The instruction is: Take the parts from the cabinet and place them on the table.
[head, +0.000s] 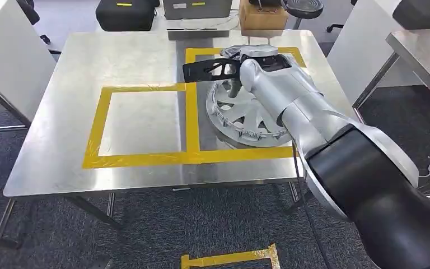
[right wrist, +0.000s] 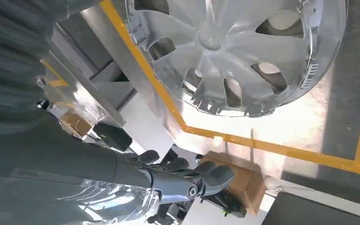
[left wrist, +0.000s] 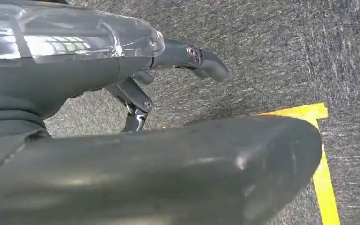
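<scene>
Hubcap [head: 241,115] lies flat inside the yellow-taped square [head: 192,126] on my steel table [head: 89,67]; my right hand [head: 232,61] hovers above, fingers [right wrist: 213,178] loosely spread, empty.

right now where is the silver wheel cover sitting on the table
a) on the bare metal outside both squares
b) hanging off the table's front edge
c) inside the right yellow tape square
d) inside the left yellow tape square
c: in the head view the silver wheel cover lies flat inside the right yellow tape square on the table, while the left yellow tape square holds nothing.
</scene>
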